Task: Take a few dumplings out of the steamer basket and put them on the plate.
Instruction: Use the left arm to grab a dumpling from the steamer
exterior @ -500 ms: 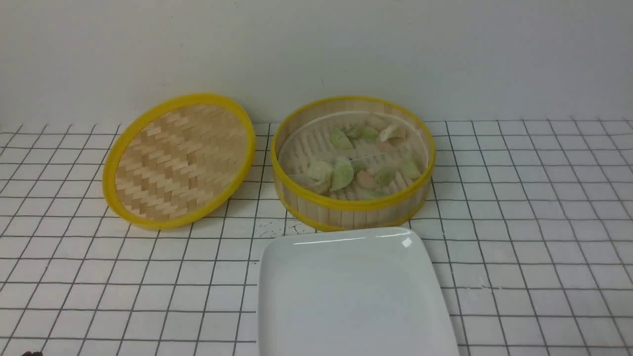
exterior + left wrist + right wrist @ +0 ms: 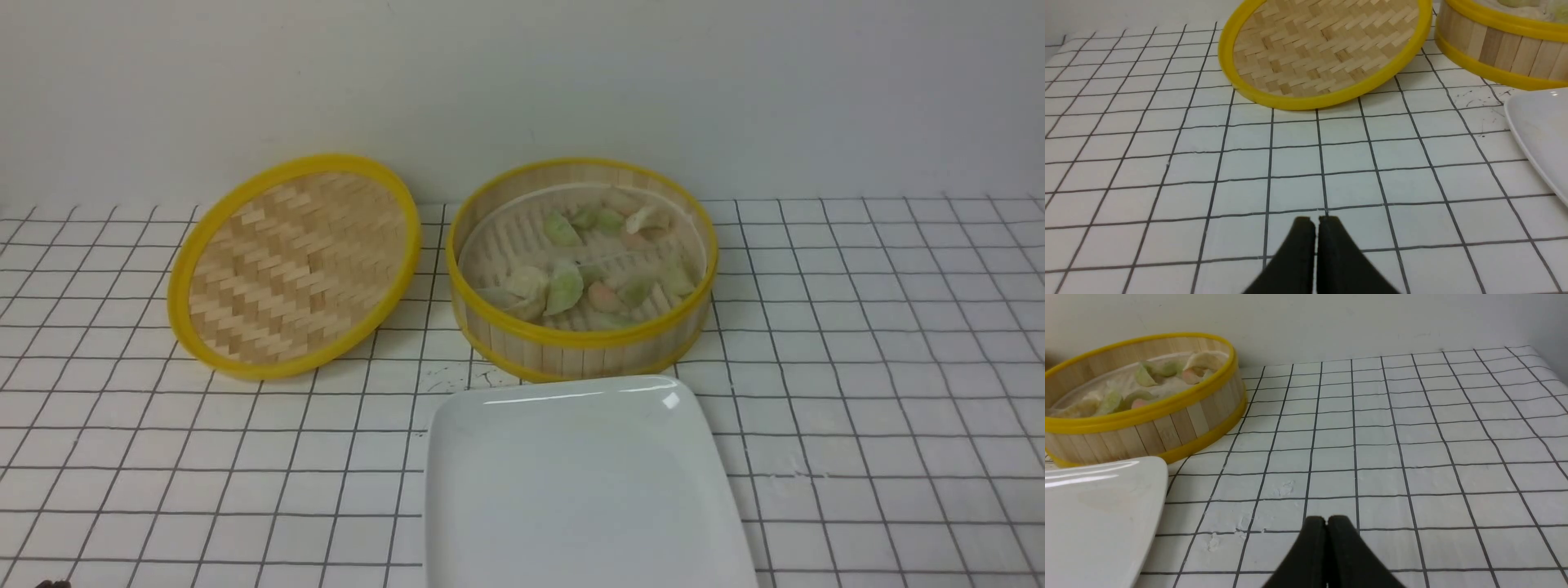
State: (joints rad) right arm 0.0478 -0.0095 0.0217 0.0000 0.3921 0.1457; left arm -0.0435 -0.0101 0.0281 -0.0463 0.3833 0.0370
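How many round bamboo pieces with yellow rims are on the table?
2. The steamer basket stands just behind the plate; the shallow lid lies to its left. None seems hidden.

High front view toward wall [image 2: 522,82]; low flanking wrist views; steamer basket [image 2: 584,353] in all three.

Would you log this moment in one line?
dumplings in steamer basket | plate bare | left gripper shut | right gripper shut

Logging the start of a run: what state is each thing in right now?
Round bamboo steamer basket with yellow rims: uncovered, partly filled.
Pale crescent dumplings: all inside the basket.
Woven yellow-rimmed lid: off, beside the basket.
Glossy white square plate: empty.
Left gripper: shut, empty.
Right gripper: shut, empty.
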